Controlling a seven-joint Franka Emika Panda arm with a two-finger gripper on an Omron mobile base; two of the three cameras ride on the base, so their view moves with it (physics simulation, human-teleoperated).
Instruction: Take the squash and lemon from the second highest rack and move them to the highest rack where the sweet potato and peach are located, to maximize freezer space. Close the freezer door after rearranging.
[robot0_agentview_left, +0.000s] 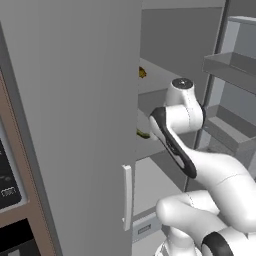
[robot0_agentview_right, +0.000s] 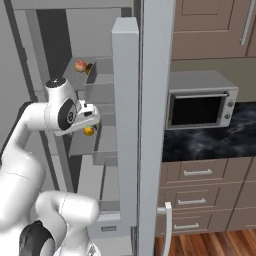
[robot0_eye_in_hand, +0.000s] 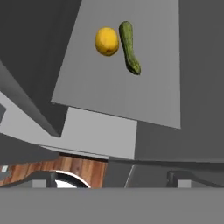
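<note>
Occlusions around the freezer door (robot0_agentview_right: 125, 125)

Squash (robot0_agentview_left: 143, 134): a green sliver past the door's edge in the left base view, rest hidden. Lemon (robot0_agentview_right: 88, 131) almost wholly in view just below the gripper beside the door. Sweet potato (robot0_agentview_right: 89, 68), up beside the peach (robot0_agentview_right: 80, 65), partly behind a door bin; too small to tell its shape.

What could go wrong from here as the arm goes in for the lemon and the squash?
The lemon and squash lie almost side by side on the second highest rack, so the open gripper, closing on one, might nudge the other; the round lemon could roll. In the right base view, the arm works in the gap beside the open freezer door, so an elbow swing while lifting to the highest rack could bump it.
</note>
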